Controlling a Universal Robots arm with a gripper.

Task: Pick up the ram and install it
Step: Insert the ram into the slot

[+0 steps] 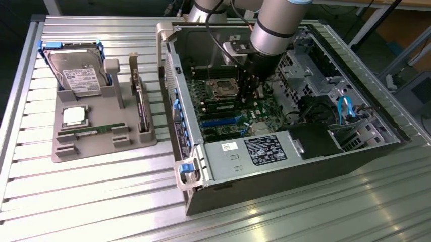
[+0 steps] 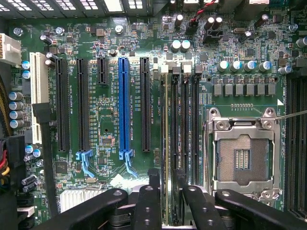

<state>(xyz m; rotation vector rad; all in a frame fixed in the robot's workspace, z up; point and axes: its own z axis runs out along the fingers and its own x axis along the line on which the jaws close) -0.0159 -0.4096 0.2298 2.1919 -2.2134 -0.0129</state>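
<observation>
Ram [image 2: 166,143] stands on edge in a memory slot on the motherboard [image 2: 110,191], the slot nearest the long black expansion slot [image 2: 145,103]. Can't tell if the latches are shut. Gripper [image 2: 166,174] straddles one end of the stick. Its fingers [image 2: 153,184] are parted, one each side with a thin gap, so the claw is open and grips nothing.

Three more dark memory slots [image 2: 184,129] run just beside the ram, then the open processor socket [image 2: 242,160] in its metal frame. On the ram's other side, past the black slot, sits a blue slot [image 2: 123,105].

In the exterior view the gripper [image 1: 251,93] is low inside the open computer case [image 1: 364,151], hemmed in by the case walls. A grey tray [image 1: 67,151] sits well apart at the exterior view's left. It holds a second ram stick [image 1: 91,131] standing on edge, a hard drive [image 1: 77,75], a processor chip [image 1: 74,116] and an upright green card [image 1: 139,101].
</observation>
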